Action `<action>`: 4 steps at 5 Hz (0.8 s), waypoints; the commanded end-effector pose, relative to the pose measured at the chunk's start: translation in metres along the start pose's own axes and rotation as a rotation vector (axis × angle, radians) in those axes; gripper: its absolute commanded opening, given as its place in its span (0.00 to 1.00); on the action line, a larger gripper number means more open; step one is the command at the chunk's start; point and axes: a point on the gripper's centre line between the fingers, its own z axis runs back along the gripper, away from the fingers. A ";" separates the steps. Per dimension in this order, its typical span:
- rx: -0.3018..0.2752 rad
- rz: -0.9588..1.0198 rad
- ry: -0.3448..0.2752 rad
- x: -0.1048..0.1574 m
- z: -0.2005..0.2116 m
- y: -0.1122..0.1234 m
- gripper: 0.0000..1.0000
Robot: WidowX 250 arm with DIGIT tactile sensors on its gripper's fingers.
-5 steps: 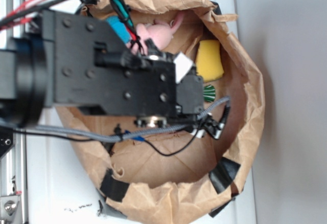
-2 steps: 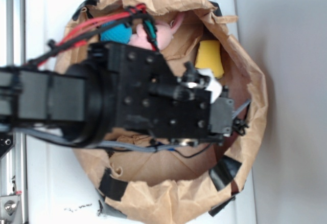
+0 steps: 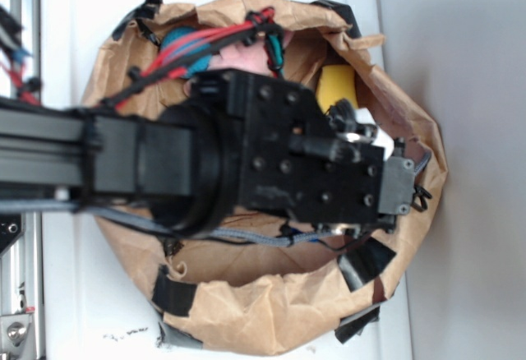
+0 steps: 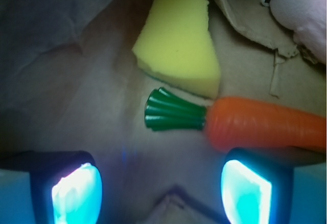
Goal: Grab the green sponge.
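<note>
The green sponge (image 4: 179,35) looks plain yellow, a wedge-shaped foam block lying on the brown paper floor of the bag; in the exterior view all but its lower end shows past the arm. My gripper (image 4: 161,188) is open, its two glowing pads wide apart with bare paper between them. The sponge lies ahead of the pads, beyond the carrot's green leaf tip (image 4: 171,110). In the exterior view the fingers are hidden under the black wrist (image 3: 320,171).
An orange toy carrot (image 4: 265,124) lies just ahead of the right pad. A pink soft toy (image 4: 299,4) sits at the upper right. A teal ball (image 3: 177,43) is at the bag's far side. The paper bag's crumpled wall (image 3: 271,315) rings everything.
The arm has swung to the right across the bag, and now covers the sponge's lower end and the carrot in the exterior view.
</note>
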 end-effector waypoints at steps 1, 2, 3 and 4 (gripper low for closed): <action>-0.008 -0.028 -0.036 0.022 0.019 0.010 1.00; 0.015 -0.073 -0.011 0.030 0.029 0.026 1.00; 0.027 -0.075 -0.051 0.044 0.021 0.032 1.00; 0.029 -0.030 -0.136 0.056 0.004 0.023 1.00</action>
